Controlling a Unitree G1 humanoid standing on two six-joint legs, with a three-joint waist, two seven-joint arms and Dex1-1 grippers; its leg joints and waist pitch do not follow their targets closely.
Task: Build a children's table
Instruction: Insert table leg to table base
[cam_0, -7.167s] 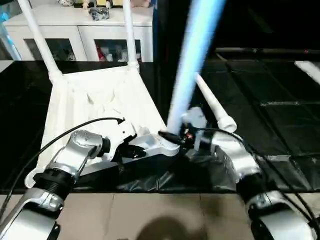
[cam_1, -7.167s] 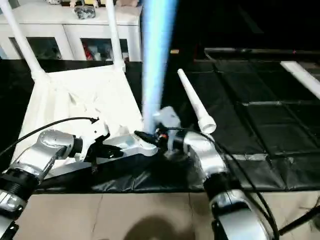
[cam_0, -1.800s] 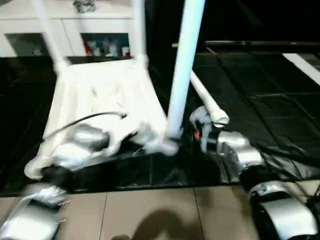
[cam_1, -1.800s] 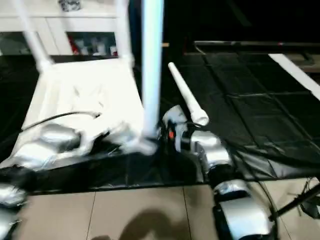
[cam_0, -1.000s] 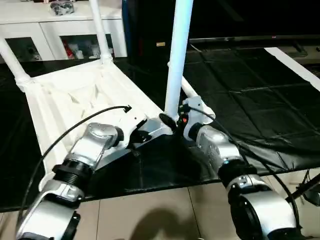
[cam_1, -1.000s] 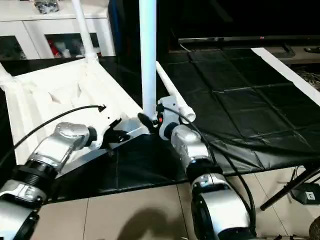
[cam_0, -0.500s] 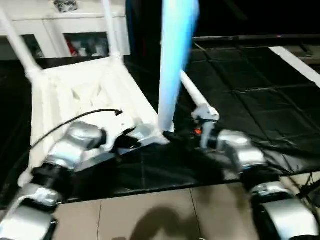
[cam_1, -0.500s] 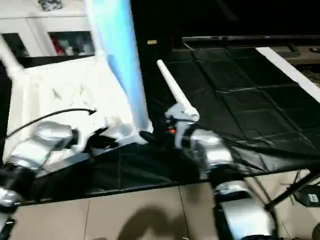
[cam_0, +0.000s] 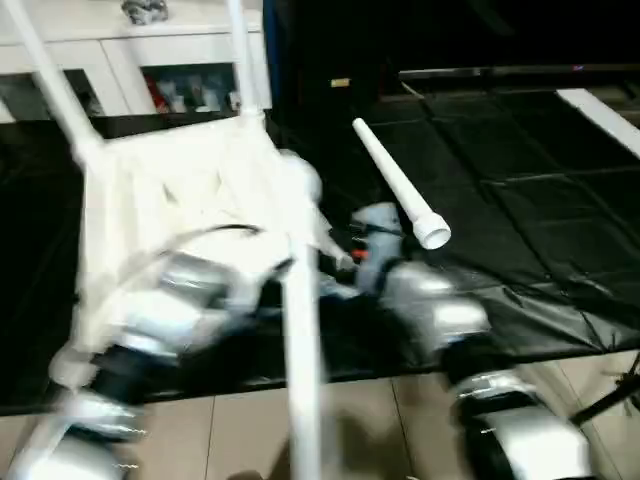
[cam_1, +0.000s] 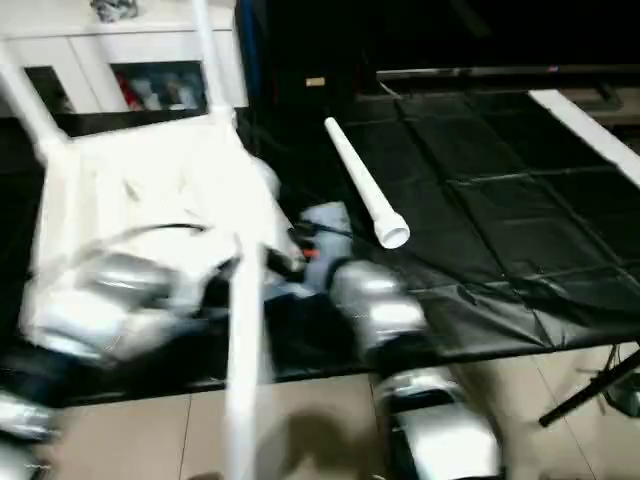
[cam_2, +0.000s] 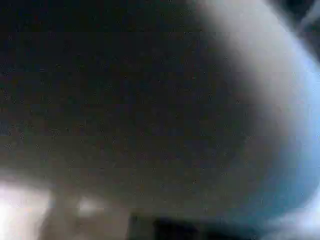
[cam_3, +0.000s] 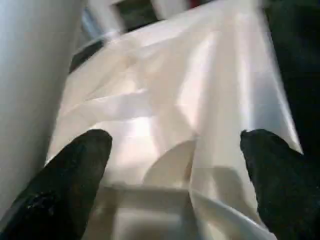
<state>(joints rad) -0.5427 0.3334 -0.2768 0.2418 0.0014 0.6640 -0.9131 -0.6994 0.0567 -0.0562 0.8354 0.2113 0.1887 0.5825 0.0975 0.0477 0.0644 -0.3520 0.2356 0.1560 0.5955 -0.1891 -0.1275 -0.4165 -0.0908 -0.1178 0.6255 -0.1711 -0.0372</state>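
White plastic table top (cam_0: 170, 190), underside up, lies on black mat (cam_0: 520, 200), two legs upright at its far corners. Loose leg (cam_0: 395, 185) rests at 3 o'clock of it. Right gripper (cam_3: 175, 165) spread wide over the top; left gripper clenched.

Loose leg (cam_0: 396, 184) right of table top (cam_0: 170, 190); cabinet (cam_0: 130, 50) behind.

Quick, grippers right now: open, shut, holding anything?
Left gripper: shut, blurred; what it grips cannot be told.
Right gripper: open, holding nothing, facing the tabletop.
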